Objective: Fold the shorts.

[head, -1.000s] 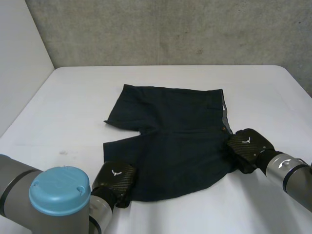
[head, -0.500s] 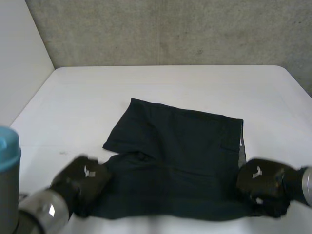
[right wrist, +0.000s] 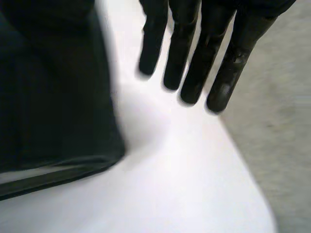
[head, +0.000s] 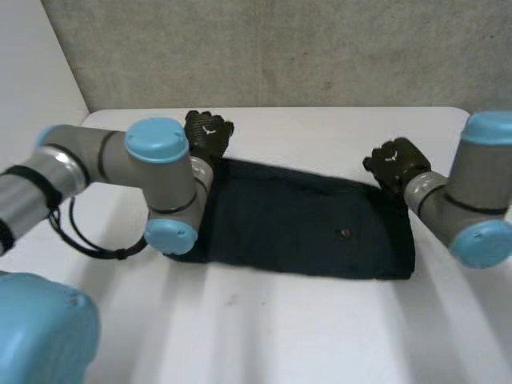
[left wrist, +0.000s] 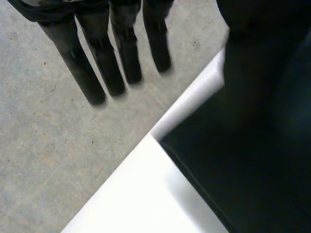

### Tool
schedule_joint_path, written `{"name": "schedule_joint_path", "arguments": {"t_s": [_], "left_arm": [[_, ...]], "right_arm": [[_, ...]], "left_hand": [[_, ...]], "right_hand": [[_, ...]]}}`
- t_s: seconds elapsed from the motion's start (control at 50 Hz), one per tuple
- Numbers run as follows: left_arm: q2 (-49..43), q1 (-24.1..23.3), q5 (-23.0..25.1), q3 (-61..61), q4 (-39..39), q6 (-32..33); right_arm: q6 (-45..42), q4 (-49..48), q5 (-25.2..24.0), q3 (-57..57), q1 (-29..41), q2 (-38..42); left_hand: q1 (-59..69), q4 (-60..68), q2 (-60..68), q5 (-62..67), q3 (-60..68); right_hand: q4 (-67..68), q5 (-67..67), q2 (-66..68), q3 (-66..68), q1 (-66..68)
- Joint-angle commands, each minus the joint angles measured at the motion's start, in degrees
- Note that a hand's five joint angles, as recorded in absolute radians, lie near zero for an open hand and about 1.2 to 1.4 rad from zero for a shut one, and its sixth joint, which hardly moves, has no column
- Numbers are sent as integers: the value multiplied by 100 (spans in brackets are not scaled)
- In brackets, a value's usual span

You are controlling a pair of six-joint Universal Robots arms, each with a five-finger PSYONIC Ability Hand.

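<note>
Head view: dark shorts (head: 304, 232) lie folded on the table (head: 320, 336); left hand (head: 206, 134) at their ten o'clock corner, right hand (head: 394, 164) at two o'clock.
Left wrist view: fingers (left wrist: 97, 63) straight, empty.
Right wrist view: fingers (right wrist: 194, 63) straight, empty.
A dragging fingertip could reopen the fold.

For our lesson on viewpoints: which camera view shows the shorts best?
The head view: the shorts lie nearly whole there, a dark band between the left hand and the right hand. The left wrist view gives one corner, the right wrist view another.
</note>
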Motion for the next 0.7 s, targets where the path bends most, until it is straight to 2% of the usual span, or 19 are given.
{"name": "schedule_joint_path", "arguments": {"t_s": [0.02,0.12,0.22,0.36,0.42,0.54,0.7], "left_arm": [[-280,-71,70,162,619,7],[132,-133,-54,-567,647,-19],[1255,-81,42,-2067,655,-55],[1891,51,412,-3406,734,-37],[1873,209,456,-3609,752,-11],[1418,621,447,-3662,813,7],[1442,728,474,-3820,805,-11]], "right_arm": [[195,-1449,771,73,149,142],[888,-1513,781,634,106,-542],[1566,-1075,685,1522,88,-1413],[2348,-195,-61,2734,-34,-2126],[2455,-185,-185,3131,-192,-2188],[2481,-905,-256,3809,-421,-2223],[2402,-1275,-203,3880,-457,-1837]], "left_hand": [[-1705,-2276,-2275,-2227,-2302],[-1654,-2225,-2224,-2177,-2251],[-1671,-2242,-2241,-2193,-2268],[-1654,-2225,-2224,-2177,-2251],[-1637,-2209,-2207,-2160,-2234],[-1587,-2158,-2157,-2110,-2184],[-1587,-2158,-2157,-2109,-2184]], "right_hand": [[-3659,-3696,-3463,-3518,-2421],[-3659,-3696,-3463,-3518,-2421],[-3659,-3696,-3463,-3518,-2421],[-3400,-3437,-3204,-3259,-2161],[-3214,-3251,-3018,-3073,-1975],[-2206,-2243,-2010,-2065,-967],[-1264,-1301,-1068,-1123,-25]]}}
